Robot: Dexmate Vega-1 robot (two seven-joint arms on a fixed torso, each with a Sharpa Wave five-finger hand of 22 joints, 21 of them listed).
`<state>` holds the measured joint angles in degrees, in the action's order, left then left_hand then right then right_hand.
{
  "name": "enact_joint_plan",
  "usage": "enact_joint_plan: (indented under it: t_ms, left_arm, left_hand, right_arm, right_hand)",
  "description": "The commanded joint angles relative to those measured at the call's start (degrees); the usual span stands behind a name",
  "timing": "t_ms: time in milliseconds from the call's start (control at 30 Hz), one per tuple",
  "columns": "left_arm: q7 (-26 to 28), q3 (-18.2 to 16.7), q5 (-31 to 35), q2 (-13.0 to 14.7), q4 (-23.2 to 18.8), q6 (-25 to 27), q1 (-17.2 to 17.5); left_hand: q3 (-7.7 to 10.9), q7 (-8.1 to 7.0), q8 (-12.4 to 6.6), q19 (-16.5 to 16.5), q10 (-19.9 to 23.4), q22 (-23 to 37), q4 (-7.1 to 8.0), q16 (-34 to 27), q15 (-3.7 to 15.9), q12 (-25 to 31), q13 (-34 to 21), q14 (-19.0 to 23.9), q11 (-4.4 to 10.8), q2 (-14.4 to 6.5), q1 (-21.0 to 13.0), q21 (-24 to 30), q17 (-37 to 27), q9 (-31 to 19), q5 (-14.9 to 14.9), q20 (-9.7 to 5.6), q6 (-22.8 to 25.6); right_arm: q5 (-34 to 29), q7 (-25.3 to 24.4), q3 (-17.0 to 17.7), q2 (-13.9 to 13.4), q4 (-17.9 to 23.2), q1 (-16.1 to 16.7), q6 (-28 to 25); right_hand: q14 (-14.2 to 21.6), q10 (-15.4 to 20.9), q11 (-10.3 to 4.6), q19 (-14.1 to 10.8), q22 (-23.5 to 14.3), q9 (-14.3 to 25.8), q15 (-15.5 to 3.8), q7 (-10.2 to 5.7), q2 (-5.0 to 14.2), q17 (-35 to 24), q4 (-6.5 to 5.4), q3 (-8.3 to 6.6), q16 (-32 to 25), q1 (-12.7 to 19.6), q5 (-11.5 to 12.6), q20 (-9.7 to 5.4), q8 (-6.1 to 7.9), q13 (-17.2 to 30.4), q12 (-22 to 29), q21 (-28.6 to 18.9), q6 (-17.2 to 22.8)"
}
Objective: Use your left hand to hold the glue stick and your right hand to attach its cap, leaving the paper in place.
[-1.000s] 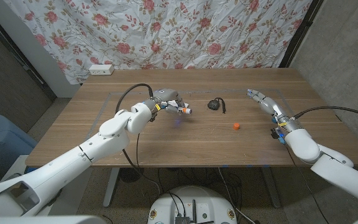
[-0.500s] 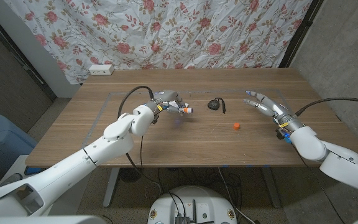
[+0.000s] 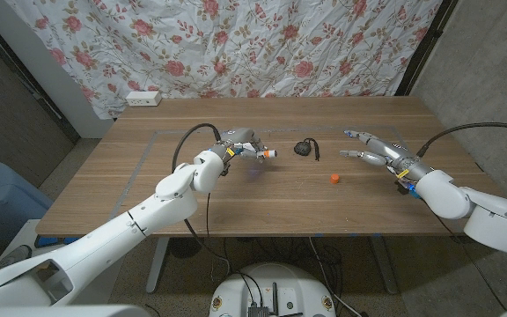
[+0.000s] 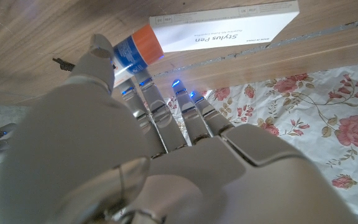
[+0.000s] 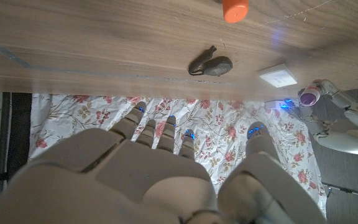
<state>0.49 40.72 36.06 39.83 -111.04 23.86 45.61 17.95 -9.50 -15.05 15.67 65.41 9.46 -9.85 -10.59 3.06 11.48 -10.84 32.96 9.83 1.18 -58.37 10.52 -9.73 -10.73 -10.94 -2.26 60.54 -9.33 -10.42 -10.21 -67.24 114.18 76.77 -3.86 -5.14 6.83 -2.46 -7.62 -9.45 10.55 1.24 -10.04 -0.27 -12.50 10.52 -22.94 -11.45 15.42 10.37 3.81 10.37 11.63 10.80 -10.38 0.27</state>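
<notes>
On the left, the left hand (image 3: 240, 141) grips the glue stick (image 3: 266, 153) above the wooden table (image 3: 148, 189), its open end pointing toward the table's middle; in the left wrist view the fingers (image 4: 101, 59) wrap the blue and orange tube (image 4: 137, 51), with a white box printed "Stylus Pen" (image 4: 222, 28) beyond it; so the holding half of the task looks settled, and the step in hand is fetching the cap. Further right lies a small dark object with a cord (image 3: 305, 147), which I cannot identify, and then the orange cap (image 3: 334, 178) on the bare wood, well apart from the glue stick and near the right hand (image 3: 372, 148); that hand holds nothing, its fingers spread and reaching toward the middle of the table. No paper is evident on the table in these views. The next move, as I judge it, calls for the right hand to come down over the cap and pinch it cleanly, since so small a piece could skid away. Against a second ago, the right hand has swung inward from the table's right side toward the cap, while the left hand keeps its grip with the stick shifted only slightly.
</notes>
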Motion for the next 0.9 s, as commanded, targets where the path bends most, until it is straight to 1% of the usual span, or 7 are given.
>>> enact_joint_plan:
  t_ms: [33, 167, 333, 433, 600, 733, 900]
  left_arm:
    - [2.5, 1.3, -2.1, -1.4, 1.3, 1.0, -1.1]
    - [3.2, 1.4, -2.9, -1.8, 1.6, 1.3, -1.3]
    - [4.3, 2.2, -2.5, -1.8, 2.1, 0.7, -1.9]
    - [5.0, 1.9, -3.1, -2.2, 2.1, 1.1, -1.6]
    - [6.1, 1.7, -4.4, -2.4, 2.1, 1.1, -1.2]
    - [7.1, 1.5, -5.4, -2.9, 2.0, 1.5, -0.8]
    - [8.5, 1.2, -6.5, -3.6, 1.7, 2.8, -0.1]
  left_hand:
    - [0.01, -0.27, -0.14, -0.4, 3.6, 0.2, 0.42, 0.1, 8.89, 0.2, -0.4, -0.4, 3.10, -1.6, -0.3, -0.1, -0.1, -0.4, -0.3, -1.03, 3.6]
    - [-0.01, -0.21, -0.07, -0.5, 3.5, 0.2, 0.44, 0.1, 8.88, 0.1, -0.4, -0.4, 3.10, -1.7, -0.3, -0.1, -0.1, -0.4, -0.4, -0.90, 3.5]
    - [-0.05, -0.33, 0.03, -0.7, 3.4, 0.2, 0.48, 0.1, 8.87, 0.1, -0.4, -0.5, 3.10, -1.8, -0.2, -0.1, -0.2, -0.4, -0.4, -0.71, 3.5]
    - [-0.07, -0.27, 0.07, -0.7, 3.4, 0.2, 0.48, 0.1, 8.89, 0.1, -0.4, -0.5, 3.10, -1.8, -0.3, -0.1, -0.1, -0.4, -0.4, -0.71, 3.5]
    - [-0.10, -0.10, 0.16, -0.8, 3.4, 0.2, 0.48, 0.1, 8.90, 0.0, -0.4, -0.6, 3.10, -1.9, -0.3, -0.1, -0.1, -0.4, -0.4, -0.64, 3.5]
    - [-0.16, -0.13, 0.22, -0.9, 3.3, 0.2, 0.52, 0.1, 8.85, 0.0, -0.4, -0.6, 3.09, -2.0, -0.2, -0.1, -0.2, -0.4, -0.4, -0.63, 3.5]
    - [-0.23, -0.17, 0.25, -1.0, 3.3, 0.2, 0.52, 0.1, 8.86, 0.0, -0.4, -0.6, 3.10, -2.0, -0.2, -0.1, -0.2, -0.4, -0.4, -0.61, 3.6]
  right_arm:
    - [-0.9, 7.5, 1.2, -5.8, 5.8, -0.6, -6.3]
    - [-1.3, 9.4, 1.4, -7.4, 7.6, -0.9, -8.4]
    - [-1.9, 11.5, 0.9, -8.7, 9.9, -1.7, -11.3]
    - [-2.7, 12.6, 0.0, -9.2, 11.2, -2.6, -13.1]
    - [-5.1, 14.9, -2.7, -10.1, 13.0, -5.1, -16.0]
    - [-7.5, 17.9, -5.7, -10.2, 13.9, -8.1, -17.8]
    - [-9.8, 20.0, -8.2, -10.5, 14.4, -10.3, -18.3]
  right_hand:
    - [-0.7, -0.6, 0.09, 0.6, -0.3, 0.3, 0.53, -0.02, 0.13, 0.1, 0.17, -0.61, 0.2, 1.7, 0.6, 0.32, 0.51, 0.3, 0.1, 0.0, -0.6]
    - [-0.8, -0.5, 0.46, 0.6, -0.3, 0.3, 1.18, 0.35, 0.17, 0.1, 0.26, -1.22, 0.0, 3.2, 1.2, 0.83, 0.77, 0.5, 0.3, -0.1, -0.9]
    - [-0.8, -0.5, 0.36, 0.4, -0.2, 0.4, 1.72, 0.46, 0.17, 0.1, 0.34, -1.82, -0.1, 4.6, 1.8, 1.36, 1.05, 0.6, 0.4, -0.2, -0.9]
    - [-0.2, 1.1, -0.58, 0.0, -0.2, 0.5, 1.65, 0.39, -0.21, 0.2, 0.43, -2.59, -0.5, 6.8, 2.5, 1.62, 1.81, 0.8, 1.2, -0.4, 0.3]
    - [0.4, 1.8, -1.81, -0.3, -0.2, 0.5, 1.57, 0.77, -0.86, 0.2, 0.46, -3.08, -0.8, 8.5, 2.9, 1.75, 2.35, 0.8, 1.4, -0.5, 1.3]
    - [1.0, 2.3, -2.00, -0.7, -0.2, 0.5, 1.72, 0.36, -1.42, 0.3, 0.45, -3.36, -1.1, 9.7, 3.1, 1.53, 2.75, 0.8, 1.5, -0.5, 2.1]
    - [2.2, 4.0, -2.73, -1.6, -0.2, 0.4, 1.23, 1.04, -2.73, 0.3, 0.39, -3.80, -1.5, 12.1, 3.3, 1.34, 3.55, 0.8, 1.9, -0.7, 4.1]
